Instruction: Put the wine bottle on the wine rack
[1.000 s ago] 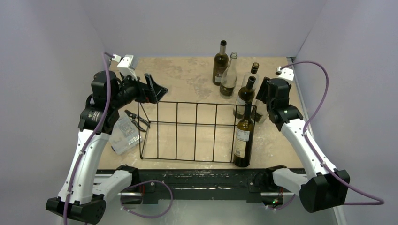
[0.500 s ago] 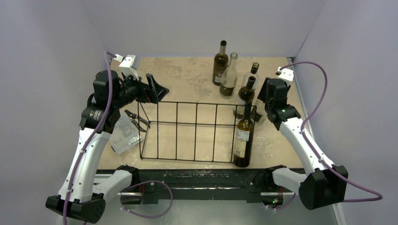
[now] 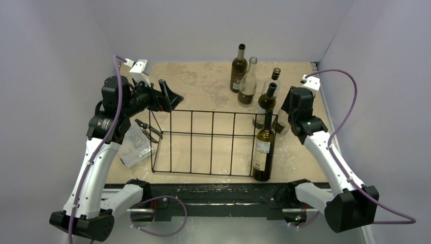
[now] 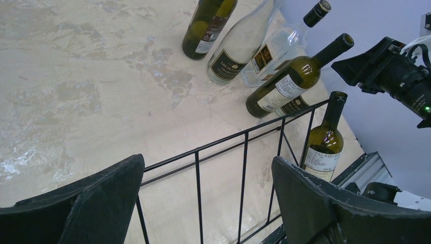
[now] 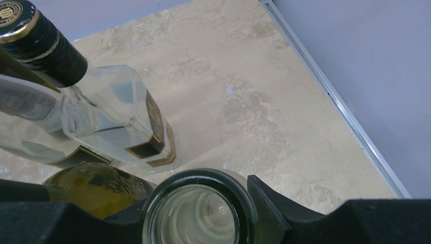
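Note:
The wine rack (image 3: pixel 213 134), a long black wire frame, lies mid-table; its bars also cross the left wrist view (image 4: pixel 244 152). One dark wine bottle (image 3: pixel 264 150) lies in its right end. My right gripper (image 3: pixel 285 114) is just behind that end, shut on the neck of an upright wine bottle (image 3: pixel 281 127), mostly hidden under the wrist. The right wrist view looks down into this bottle's open mouth (image 5: pixel 199 216), with the right gripper (image 5: pixel 198 195) pressing it from both sides. My left gripper (image 3: pixel 170 96) hovers open over the rack's far left corner, holding nothing (image 4: pixel 208 168).
Behind the rack stand a dark green bottle (image 3: pixel 238 68), a clear bottle (image 3: pixel 247 84), a clear black-capped bottle (image 3: pixel 272 81) and a dark bottle (image 3: pixel 265 104). A clear plastic box (image 3: pixel 134 147) and a black hand tool (image 3: pixel 147 129) lie left of the rack.
My right gripper's jaws have closed in onto the bottle's neck, and its wrist has shifted slightly right. The left arm has held still.

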Controlling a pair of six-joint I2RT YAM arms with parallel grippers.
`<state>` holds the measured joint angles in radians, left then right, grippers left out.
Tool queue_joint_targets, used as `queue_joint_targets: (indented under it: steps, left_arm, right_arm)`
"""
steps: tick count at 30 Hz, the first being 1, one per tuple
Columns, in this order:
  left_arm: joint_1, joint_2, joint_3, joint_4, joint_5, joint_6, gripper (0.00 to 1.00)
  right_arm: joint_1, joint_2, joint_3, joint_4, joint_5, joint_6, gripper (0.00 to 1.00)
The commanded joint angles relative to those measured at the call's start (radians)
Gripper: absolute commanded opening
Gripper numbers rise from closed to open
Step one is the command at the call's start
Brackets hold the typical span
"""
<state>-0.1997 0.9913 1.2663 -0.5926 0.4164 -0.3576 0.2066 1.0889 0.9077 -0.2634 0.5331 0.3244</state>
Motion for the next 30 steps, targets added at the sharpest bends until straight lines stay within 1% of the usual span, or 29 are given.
queue_joint_targets:
  steps: [1,6,11,19,26,30]
  left_arm:
    - [-0.007,0.000,0.033,0.031,0.021,-0.011,0.96]
    - [-0.007,0.004,0.038,0.027,0.023,-0.011,0.96]
    - [-0.009,0.005,0.037,0.027,0.018,-0.011,0.96]
    - [-0.010,-0.002,0.039,0.026,0.022,-0.012,0.96]
    - [-0.011,-0.003,0.036,0.032,0.029,-0.015,0.96]
    - [-0.012,0.005,0.037,0.027,0.018,-0.014,0.96]
  right_arm:
    - [-0.003,-0.096,0.055,0.026,0.053,0.012,0.26]
    - [-0.003,-0.165,0.084,0.001,0.059,0.037,0.18]
    - [-0.005,-0.200,0.130,-0.037,0.048,0.047,0.14]
    - [-0.003,-0.294,0.192,-0.039,0.024,0.038,0.12]
    - [-0.004,-0.398,0.264,-0.012,0.040,-0.015,0.10]
    - [-0.004,-0.440,0.296,0.015,0.012,-0.050,0.10]
